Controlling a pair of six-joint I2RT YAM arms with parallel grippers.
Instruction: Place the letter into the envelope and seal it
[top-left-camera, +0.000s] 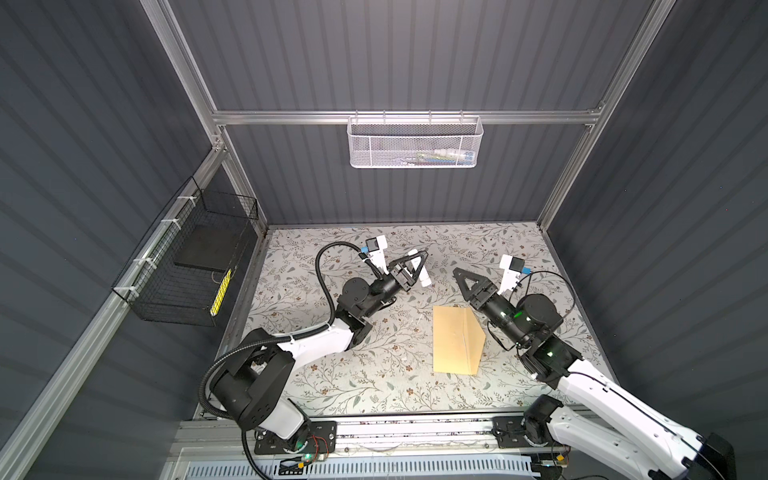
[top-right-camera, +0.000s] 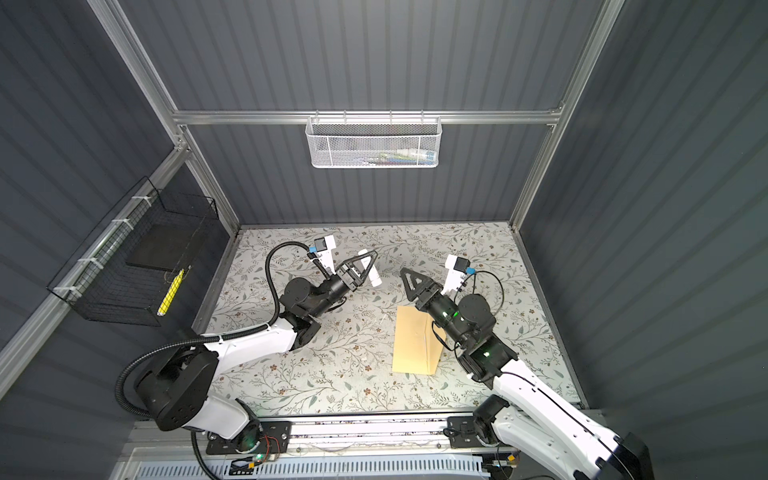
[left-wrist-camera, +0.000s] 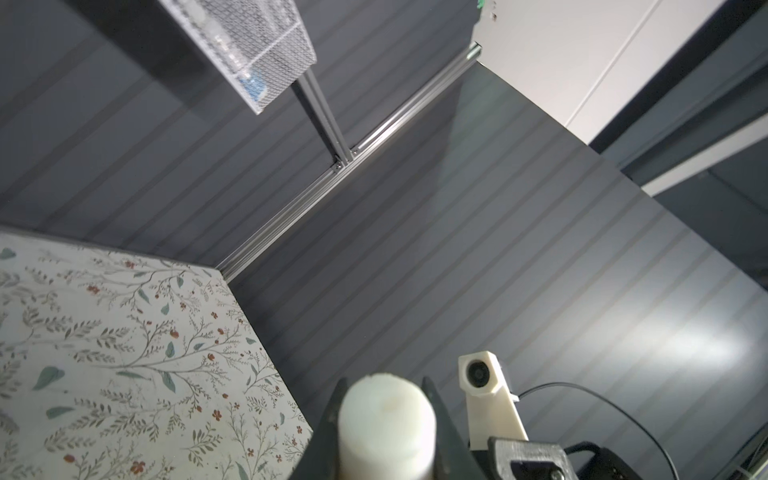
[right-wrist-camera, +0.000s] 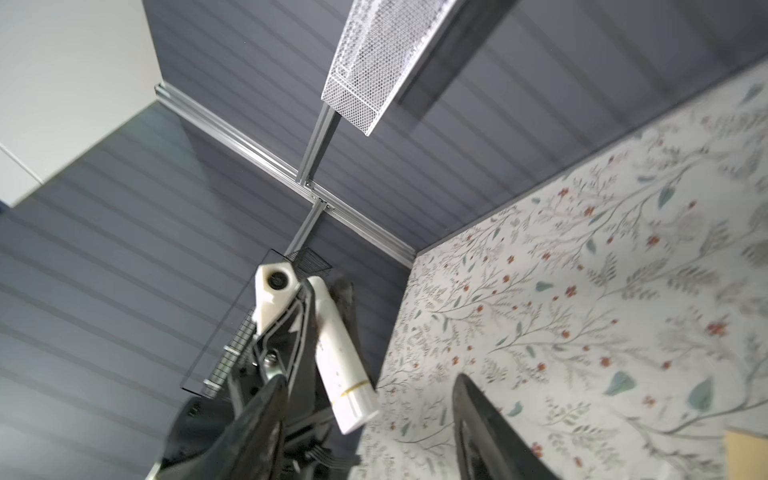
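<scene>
The tan envelope (top-left-camera: 453, 340) (top-right-camera: 411, 340) lies on the floral table, right of centre, with the flap along its right edge partly raised. One of its corners shows in the right wrist view (right-wrist-camera: 748, 453). The letter is hidden from every view. My left gripper (top-left-camera: 420, 259) (top-right-camera: 372, 257) (left-wrist-camera: 384, 384) hovers behind the envelope, shut on a small white cylindrical stick (top-left-camera: 424, 279) (top-right-camera: 375, 279) (left-wrist-camera: 386, 424) (right-wrist-camera: 338, 353). Facing it just to the right, my right gripper (top-left-camera: 459, 276) (top-right-camera: 405, 274) (right-wrist-camera: 374, 386) is open and empty, close to the stick's end without touching it.
A white mesh basket (top-left-camera: 415, 143) hangs on the back rail. A black wire basket (top-left-camera: 191, 266) with a dark pad and a yellow item is fixed to the left wall. Dark ribbed walls enclose the floral table (top-left-camera: 374, 374) on three sides.
</scene>
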